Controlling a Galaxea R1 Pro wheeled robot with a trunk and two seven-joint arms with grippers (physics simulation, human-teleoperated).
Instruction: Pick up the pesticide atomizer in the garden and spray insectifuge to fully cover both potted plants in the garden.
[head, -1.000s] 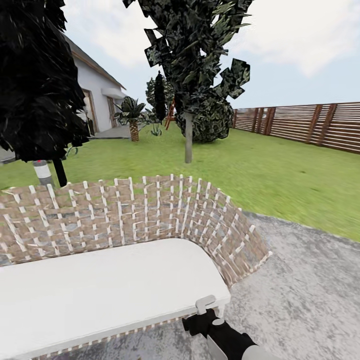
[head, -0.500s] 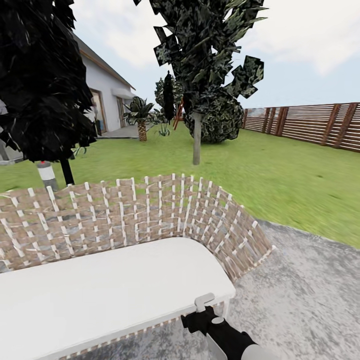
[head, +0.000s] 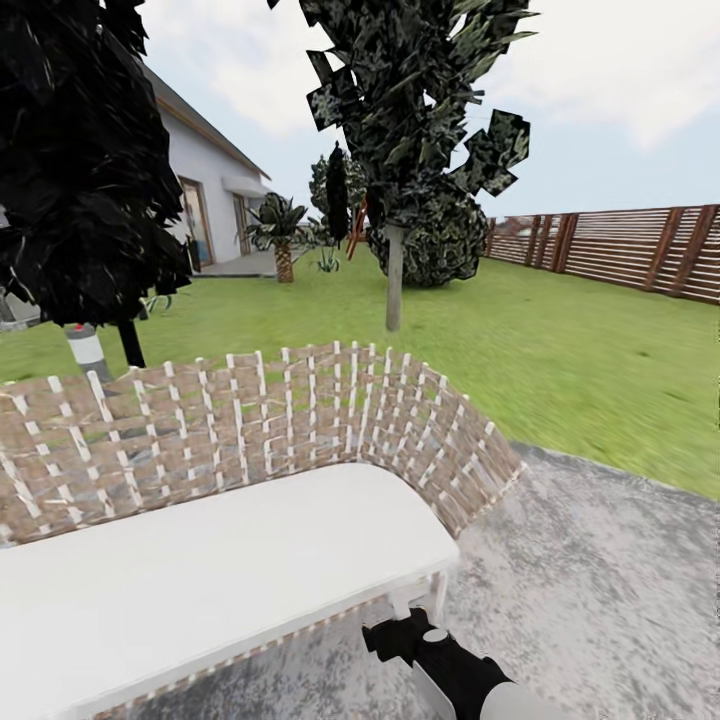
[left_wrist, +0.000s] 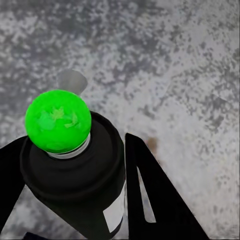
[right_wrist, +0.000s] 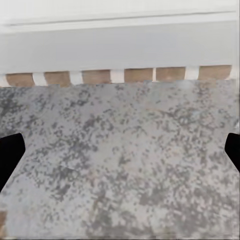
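A home garden — lawn (head: 560, 340), slatted fence (head: 620, 245), wicker bench (head: 230, 520), house (head: 205, 185).

Right in front of you, the white-cushioned wicker sofa (head: 230, 560) blocks the way, its woven back (head: 260, 420) curving around. Open grey paving (head: 600, 580) runs past its right end, lawn (head: 560, 370) beyond, one thin tree trunk (head: 394, 275) standing there.

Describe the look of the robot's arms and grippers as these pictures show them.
In the head view, the right arm has a matte black wrist section with a small pale round disc on top, widening into a light grey shell. The left gripper has flat, black, wedge-shaped fingers. The right gripper shows two black fingertips at the picture's edges. No cables or markings are visible.
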